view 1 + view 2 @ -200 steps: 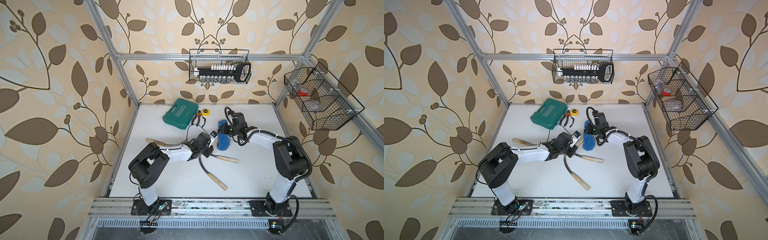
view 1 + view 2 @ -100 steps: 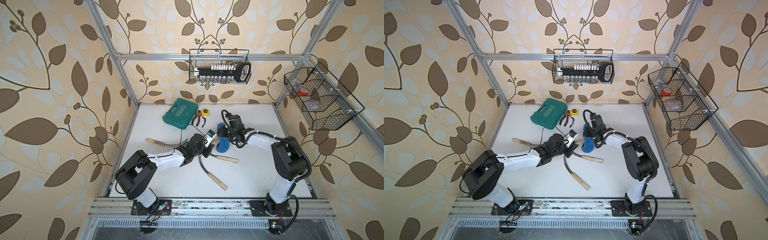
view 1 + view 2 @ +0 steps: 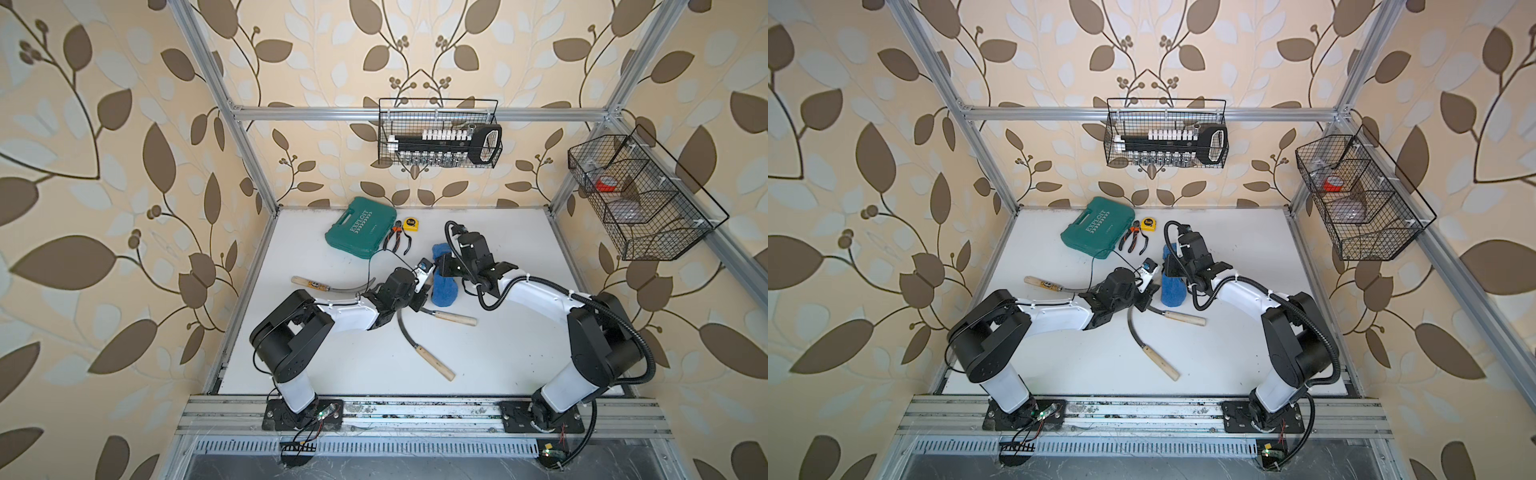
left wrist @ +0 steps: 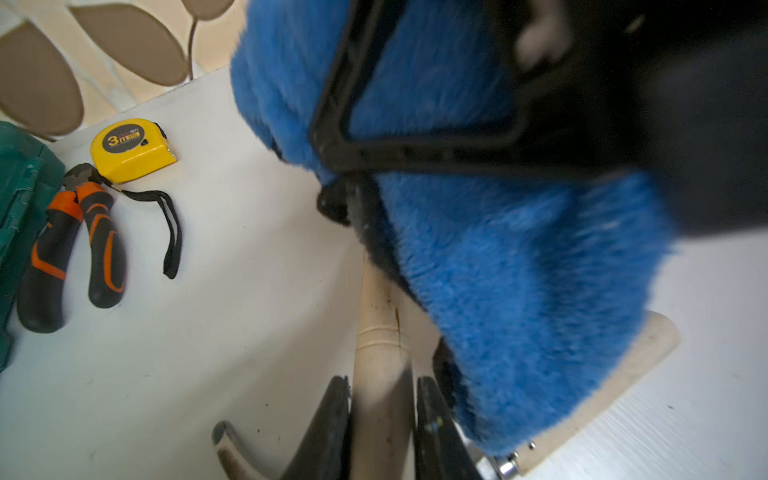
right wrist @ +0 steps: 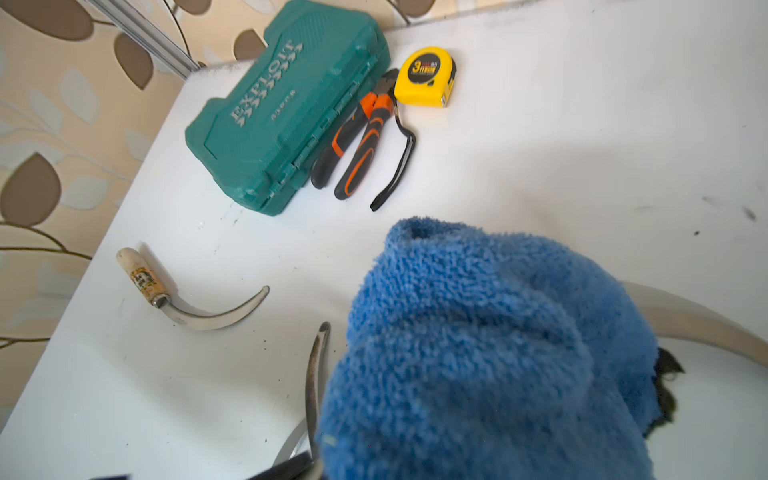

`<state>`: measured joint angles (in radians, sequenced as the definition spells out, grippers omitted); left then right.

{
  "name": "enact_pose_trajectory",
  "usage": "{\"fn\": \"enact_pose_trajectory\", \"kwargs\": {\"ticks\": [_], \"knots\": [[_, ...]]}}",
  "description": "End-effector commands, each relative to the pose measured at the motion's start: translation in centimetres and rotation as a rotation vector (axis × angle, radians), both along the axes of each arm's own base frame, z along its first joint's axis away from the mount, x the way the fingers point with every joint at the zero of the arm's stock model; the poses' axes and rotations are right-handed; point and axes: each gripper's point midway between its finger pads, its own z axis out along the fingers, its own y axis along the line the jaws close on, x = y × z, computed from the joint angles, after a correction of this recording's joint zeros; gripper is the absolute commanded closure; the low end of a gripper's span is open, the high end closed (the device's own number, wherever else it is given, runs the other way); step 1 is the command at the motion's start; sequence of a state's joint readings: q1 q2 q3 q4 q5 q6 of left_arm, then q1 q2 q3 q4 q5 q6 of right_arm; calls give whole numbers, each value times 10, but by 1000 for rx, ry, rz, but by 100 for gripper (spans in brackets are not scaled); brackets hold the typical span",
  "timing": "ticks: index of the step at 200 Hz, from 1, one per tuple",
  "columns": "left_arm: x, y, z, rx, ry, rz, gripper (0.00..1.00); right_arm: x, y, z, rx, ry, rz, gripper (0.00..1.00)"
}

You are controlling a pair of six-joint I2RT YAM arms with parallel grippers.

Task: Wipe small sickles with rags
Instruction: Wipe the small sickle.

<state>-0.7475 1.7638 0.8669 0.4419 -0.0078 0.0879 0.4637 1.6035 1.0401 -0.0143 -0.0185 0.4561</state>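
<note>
Two grippers meet near the tabletop's (image 3: 519,353) middle: left gripper (image 4: 382,399) squeezes a sickle (image 4: 380,332) by its handle, right gripper (image 3: 441,271) pinches the blue rag (image 3: 444,291) draped over that sickle's blade

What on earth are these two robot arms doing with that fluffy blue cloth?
They are wiping a sickle. The left gripper is shut on the wooden handle of one sickle, while the right gripper, shut on the blue cloth, presses it over that blade. Three more sickles lie on the white table; whether they are clean, I cannot tell.
</note>
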Motion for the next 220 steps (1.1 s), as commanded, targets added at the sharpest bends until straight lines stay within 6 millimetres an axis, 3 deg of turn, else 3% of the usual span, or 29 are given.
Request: {"fn": "enact_pose_trajectory", "kwargs": {"ticks": [1, 34, 62, 92, 122, 148, 180, 220], "knots": [[20, -16, 4, 5, -64, 5, 100, -5, -24, 11, -12, -10, -87, 100], [22, -19, 0, 21, -29, -5, 100, -18, -61, 13, -23, 1, -197, 100], [18, -18, -20, 43, 86, 23, 100, -33, -97, 24, -28, -26, -295, 100], [11, -14, -40, 44, 143, 39, 100, -53, -119, 36, -34, -62, -347, 100], [9, -7, -56, 67, 169, 67, 100, -66, -123, 38, -18, -80, -346, 100], [7, -2, -57, 54, 131, 75, 100, -70, -122, 38, -1, -83, -336, 100], [7, 0, -64, 68, 130, 79, 87, -72, -120, 38, 6, -80, -325, 100], [0, 2, -59, 37, 108, 55, 68, -77, -121, 39, 13, -85, -327, 100]]}}
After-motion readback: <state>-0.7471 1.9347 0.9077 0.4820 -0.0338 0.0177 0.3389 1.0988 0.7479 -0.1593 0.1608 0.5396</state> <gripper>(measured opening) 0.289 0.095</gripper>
